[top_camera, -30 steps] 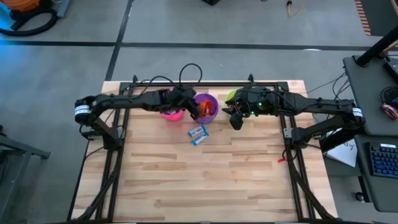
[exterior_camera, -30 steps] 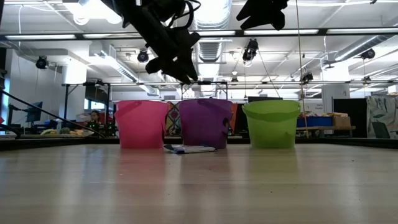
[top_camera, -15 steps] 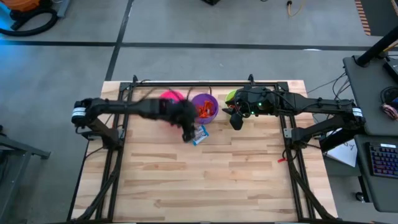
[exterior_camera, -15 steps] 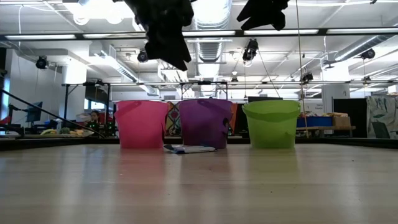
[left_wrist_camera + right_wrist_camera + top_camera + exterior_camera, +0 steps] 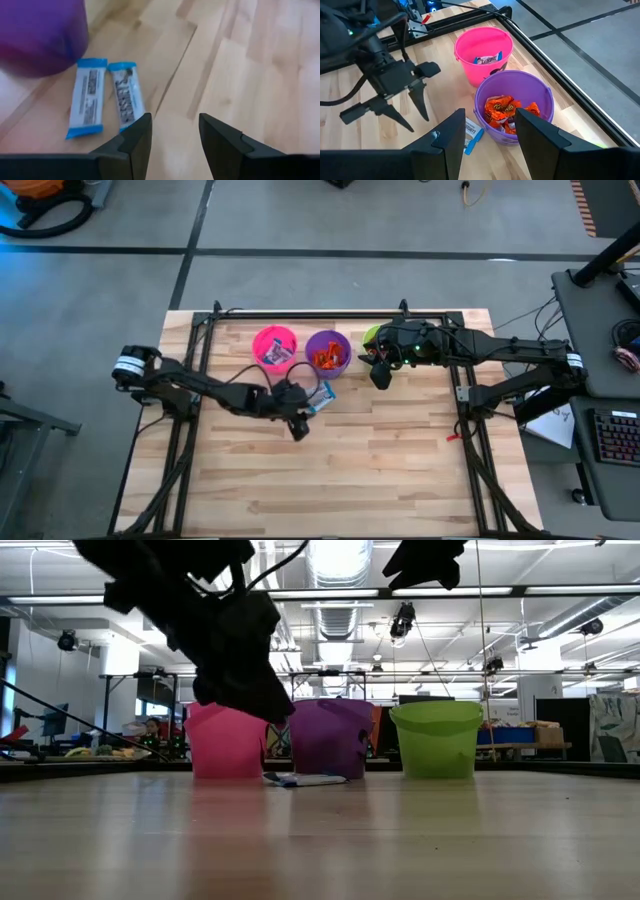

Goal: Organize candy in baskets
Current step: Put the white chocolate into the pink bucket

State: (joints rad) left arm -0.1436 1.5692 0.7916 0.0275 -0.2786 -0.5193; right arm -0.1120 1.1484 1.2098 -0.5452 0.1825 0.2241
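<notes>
Left gripper [image 5: 298, 427]: centre of the high view, low over the bare wood just beside the last loose bars; fingers [image 5: 131, 145] partly open with nothing between them, which suits lining up on a flat wrapper.
Blue candy bars [image 5: 102, 98]: two blue-and-white bars side by side on the table, touching or nearly so, lying just beside the purple bucket's base; in the left wrist view they fill the left-centre of the frame, a little off the gripper's line, so I judge the approach needs a small shift.
Pink bucket [image 5: 482, 51]: upper centre of the right wrist view; a blue-and-white bar lies inside, likely where the two loose ones belong.
Purple bucket [image 5: 540, 92]: beside the pink one; holds orange-wrapped candy.
Green bucket [image 5: 436, 738]: right of the row in the low view; contents hidden.
Right gripper [image 5: 379, 375]: waiting above the table near the green bucket, right of centre; fingers parted and empty.
</notes>
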